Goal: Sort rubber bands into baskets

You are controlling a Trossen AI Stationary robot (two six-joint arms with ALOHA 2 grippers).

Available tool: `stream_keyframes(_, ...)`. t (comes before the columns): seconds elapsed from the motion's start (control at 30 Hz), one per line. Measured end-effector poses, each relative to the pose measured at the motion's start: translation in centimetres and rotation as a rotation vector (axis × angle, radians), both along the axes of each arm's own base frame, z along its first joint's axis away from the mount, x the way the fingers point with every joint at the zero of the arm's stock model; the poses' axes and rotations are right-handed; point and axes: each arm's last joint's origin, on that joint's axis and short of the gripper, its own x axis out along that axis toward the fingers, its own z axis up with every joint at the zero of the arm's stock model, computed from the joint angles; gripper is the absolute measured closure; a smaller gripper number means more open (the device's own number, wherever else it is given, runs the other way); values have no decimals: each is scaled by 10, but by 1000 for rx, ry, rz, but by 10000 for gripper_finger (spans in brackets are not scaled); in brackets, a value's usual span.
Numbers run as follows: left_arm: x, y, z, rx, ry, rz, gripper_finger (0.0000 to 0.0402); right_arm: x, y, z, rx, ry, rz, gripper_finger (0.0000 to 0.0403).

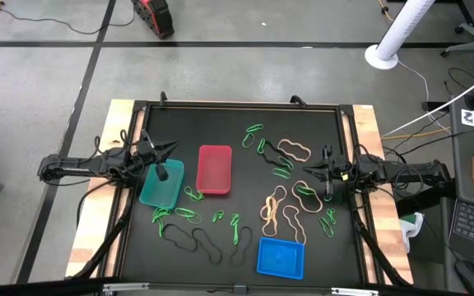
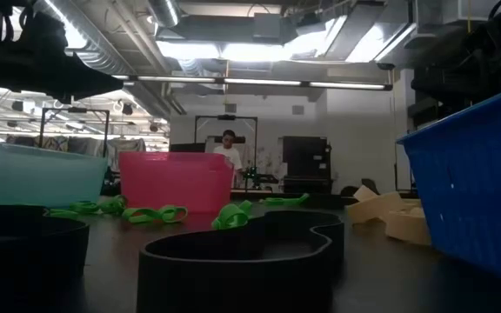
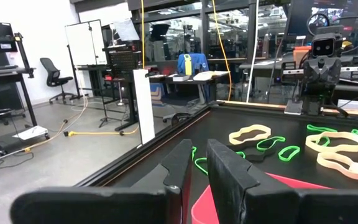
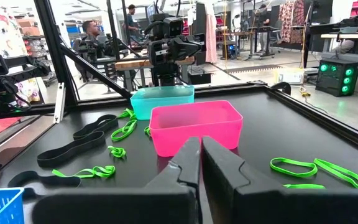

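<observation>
1. Far left, we see the left pincer [image 1: 162, 168] hanging over the teal basket [image 1: 156, 191] with its fingers drawn narrow and nothing visible between them; the red basket [image 1: 214, 169] sits just beside, toward centre.
2. Near the front edge of the bench [image 1: 237, 123], green rubber bands [image 1: 186, 215] and black rubber bands [image 1: 208, 243] lie scattered between the teal basket and the blue basket [image 1: 281, 256].
3. Over on the right, tan rubber bands [image 1: 280, 215] and more green ones crowd the mat, their loops running mostly front to back.
4. The right pincer [image 1: 326, 174], fingers nearly closed and empty, hovers right at that cluster, so we judge it the nearer arm; the closest green loop lies just inboard of its tips.
</observation>
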Motion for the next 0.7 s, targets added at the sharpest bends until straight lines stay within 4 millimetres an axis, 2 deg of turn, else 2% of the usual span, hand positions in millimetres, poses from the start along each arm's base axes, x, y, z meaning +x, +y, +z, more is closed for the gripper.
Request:
stream_keyframes(0.43,0,0,0,-3,-4,0,354,0,0,0,24,-2,0,384)
stream_keyframes(0.7,-1,-1,13,-88,-197,-66,354,0,0,0,26,-2,0,384)
